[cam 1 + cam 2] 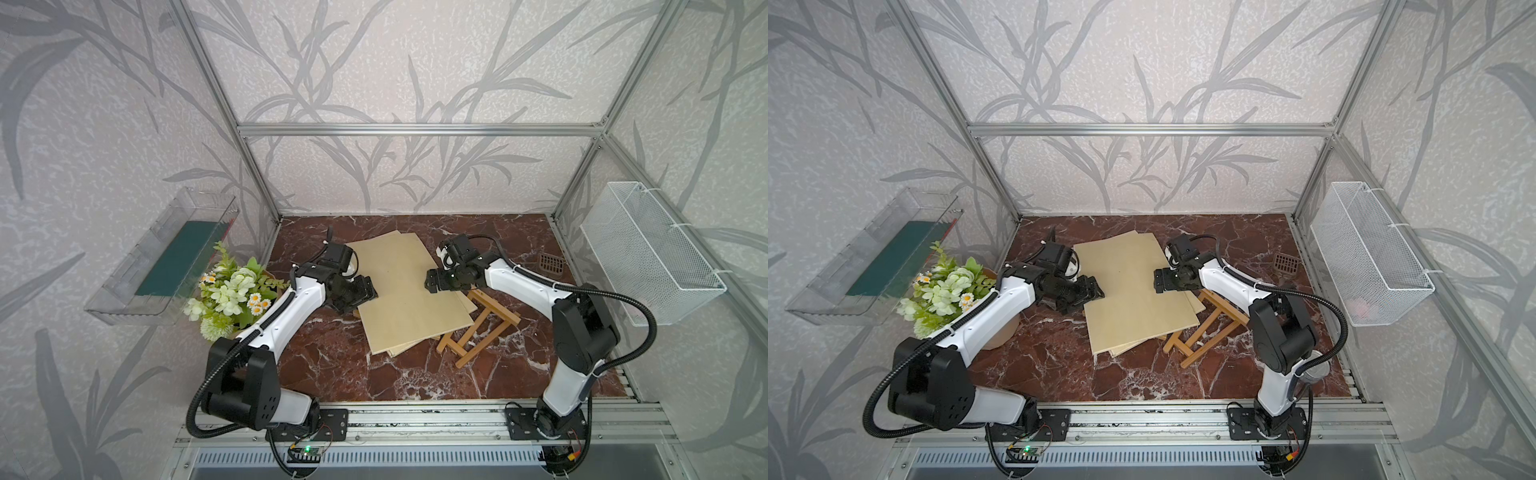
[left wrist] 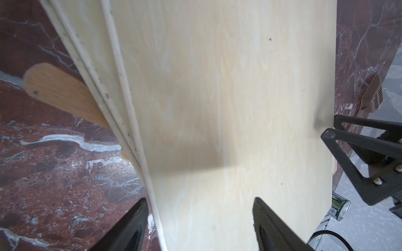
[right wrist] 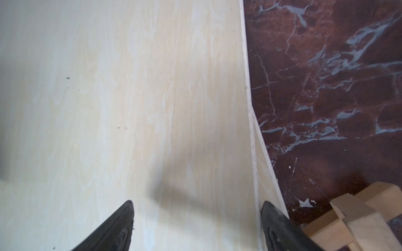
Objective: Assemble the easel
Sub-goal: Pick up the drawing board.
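Easel frame [image 1: 478,328], a small ladder-like assembly of honey-coloured wooden slats, lies flat on the red marble-patterned worktop [image 1: 332,365] right of centre in both top views. Its upper end is tucked under three pale plywood boards [image 1: 407,291] stacked slightly askew at mid-frame. The left gripper [image 1: 368,291] is at the boards' left edge with its fingers [image 2: 267,217] spread, one over the top board and one out over the worktop, pinching nothing. The right gripper [image 1: 429,281] sits at the opposite edge, its fingers [image 3: 121,221] likewise apart and empty. At the left of the left wrist view a rounded slat end [image 2: 61,93] pokes out from beneath the stack. The boards look thin, stiff, light and smooth-faced, likely to slide on the polished surface and best taken by an overhanging edge; whether either gripper touches them cannot be told. The frame looks light and rigid, though its joints may be loose, so a hold on a square-cut rail near a crosspiece seems safest once the boards are cleared.
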`<state>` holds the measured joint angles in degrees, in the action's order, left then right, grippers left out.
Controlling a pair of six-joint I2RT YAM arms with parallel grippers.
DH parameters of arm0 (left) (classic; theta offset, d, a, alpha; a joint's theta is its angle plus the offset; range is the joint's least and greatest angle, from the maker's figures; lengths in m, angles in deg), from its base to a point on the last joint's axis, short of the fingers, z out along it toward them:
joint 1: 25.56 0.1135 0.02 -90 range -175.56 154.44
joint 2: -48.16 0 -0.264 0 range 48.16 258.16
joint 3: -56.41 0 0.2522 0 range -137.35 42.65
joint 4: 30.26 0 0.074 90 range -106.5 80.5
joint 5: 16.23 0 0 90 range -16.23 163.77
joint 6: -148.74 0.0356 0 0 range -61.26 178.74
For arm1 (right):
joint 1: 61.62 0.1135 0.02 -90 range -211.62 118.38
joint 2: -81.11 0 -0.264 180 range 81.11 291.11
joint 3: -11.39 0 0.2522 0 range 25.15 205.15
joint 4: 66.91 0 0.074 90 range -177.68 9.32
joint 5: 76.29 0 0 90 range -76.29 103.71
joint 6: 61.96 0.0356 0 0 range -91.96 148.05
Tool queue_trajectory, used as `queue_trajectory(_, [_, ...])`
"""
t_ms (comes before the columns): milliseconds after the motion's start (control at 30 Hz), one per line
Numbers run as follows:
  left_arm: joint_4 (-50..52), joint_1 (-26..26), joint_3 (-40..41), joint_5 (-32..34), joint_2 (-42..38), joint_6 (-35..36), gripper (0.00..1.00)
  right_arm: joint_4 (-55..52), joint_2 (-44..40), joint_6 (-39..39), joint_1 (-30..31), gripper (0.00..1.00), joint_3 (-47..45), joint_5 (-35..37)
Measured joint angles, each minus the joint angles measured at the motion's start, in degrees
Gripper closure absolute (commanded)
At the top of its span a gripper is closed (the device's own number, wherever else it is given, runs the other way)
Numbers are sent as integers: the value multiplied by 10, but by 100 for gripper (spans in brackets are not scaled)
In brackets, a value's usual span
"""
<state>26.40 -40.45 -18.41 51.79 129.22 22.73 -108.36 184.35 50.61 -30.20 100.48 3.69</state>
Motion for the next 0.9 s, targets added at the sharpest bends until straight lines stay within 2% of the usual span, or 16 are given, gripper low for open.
queue_trajectory(167, [0, 0, 0, 1, 0, -1, 29, 4, 0, 6, -2, 11, -1, -16])
queue_trajectory(667, [40, 0, -1, 34, -5, 3, 31, 60, -1, 44, -10, 12, -17, -90])
queue_trajectory(767, [47, 0, -1, 34, -6, 5, 37, 61, -1, 44, -9, 13, -18, -92])
queue_trajectory(833, [53, 2, 0, 32, -9, 4, 48, 64, -1, 44, -9, 13, -19, -90])
queue_trajectory(900, [59, 7, 2, 25, -13, 1, 52, 65, -1, 42, -9, 13, -21, -87])
